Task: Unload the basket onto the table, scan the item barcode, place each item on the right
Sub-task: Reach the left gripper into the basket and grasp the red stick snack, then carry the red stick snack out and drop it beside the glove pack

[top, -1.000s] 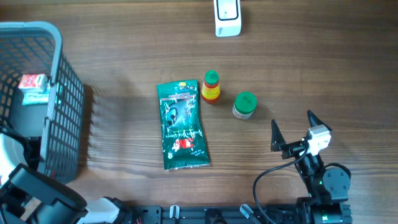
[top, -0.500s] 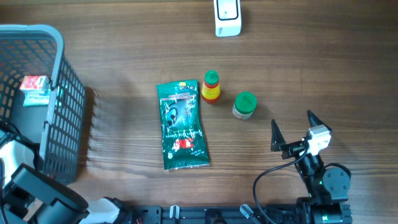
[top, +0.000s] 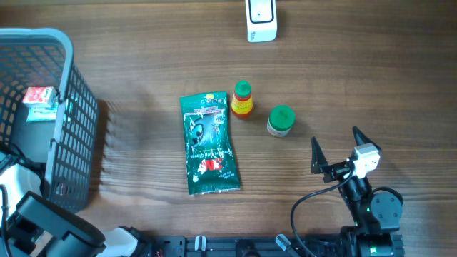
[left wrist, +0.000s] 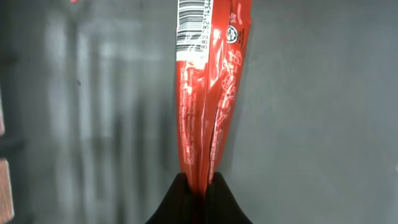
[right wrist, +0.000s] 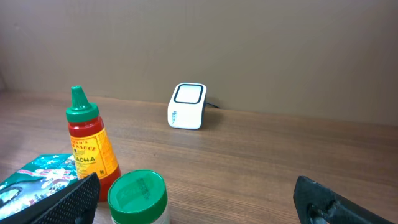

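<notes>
— Brown wood with long stripes covers the whole bench, right?

— Yes. Behind it stands a plain brown wall.

— Where is the red packet?

— The left end effector is pinching it. Both fingers are pressed tight on its near end. The packet reaches straight away from the fingers, thin edge up. Its barcode is at the far end. Behind the packet is a flat grey surface.

— And the right end effector?

— Its fingers are spread wide with nothing between them. It sits well above the wood.

— What is in front of it?

— A jar with a green lid is closest, ahead and near its left finger. A sauce bottle with a green cap stands just behind the jar, more to the left. A green packet lies flat past that, farther left. The white scanner stands far ahead, close to the wall.

— What about the grey basket?

— It is well off to the left of that end effector, at the bench edge. A small red and white box lies inside it.
</notes>
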Controlling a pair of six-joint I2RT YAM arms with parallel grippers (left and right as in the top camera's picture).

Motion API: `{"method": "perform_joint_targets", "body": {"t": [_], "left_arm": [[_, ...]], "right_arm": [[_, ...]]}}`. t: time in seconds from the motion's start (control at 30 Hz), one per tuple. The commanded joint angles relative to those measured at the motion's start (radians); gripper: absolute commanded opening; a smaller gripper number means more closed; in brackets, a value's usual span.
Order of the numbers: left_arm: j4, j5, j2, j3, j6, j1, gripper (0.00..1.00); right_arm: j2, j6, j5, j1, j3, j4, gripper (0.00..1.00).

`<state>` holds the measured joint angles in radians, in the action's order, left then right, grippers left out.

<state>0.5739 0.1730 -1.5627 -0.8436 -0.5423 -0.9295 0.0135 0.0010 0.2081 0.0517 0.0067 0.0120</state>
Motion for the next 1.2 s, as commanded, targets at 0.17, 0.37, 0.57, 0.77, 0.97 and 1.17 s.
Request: {"method": "perform_joint_targets", "body": {"t": [0.17, 0.37, 0.57, 0.77, 0.97, 1.17], "left_arm": [[0.222, -0.241, 0.120, -0.379, 0.018, 0.003, 0.04], [0.267, -0.646, 0.278, -0.676, 0.014, 0.016, 0.04], [0.194, -0.936, 0.486, -0.696, 0.016, 0.262, 0.04], [0.383, -0.865, 0.546, -0.694, 0.180, 0.748, 0.04], [0.542, -0.559, 0.533, -0.615, 0.026, 1.121, 0.04], [0.467, -0.243, 0.507, -0.271, -0.586, 1.481, 0.04]], "right_arm": [[-0.009, -0.009, -0.006, 0.005, -0.002, 0.003, 1.00], [-0.009, -0.009, -0.006, 0.005, -0.002, 0.003, 1.00], [-0.009, -0.008, -0.006, 0.005, -0.002, 0.003, 1.00], [-0.009, -0.009, -0.006, 0.005, -0.002, 0.003, 1.00], [-0.009, -0.008, -0.006, 0.005, -0.002, 0.003, 1.00], [-0.009, -0.009, -0.006, 0.005, -0.002, 0.003, 1.00]]}}
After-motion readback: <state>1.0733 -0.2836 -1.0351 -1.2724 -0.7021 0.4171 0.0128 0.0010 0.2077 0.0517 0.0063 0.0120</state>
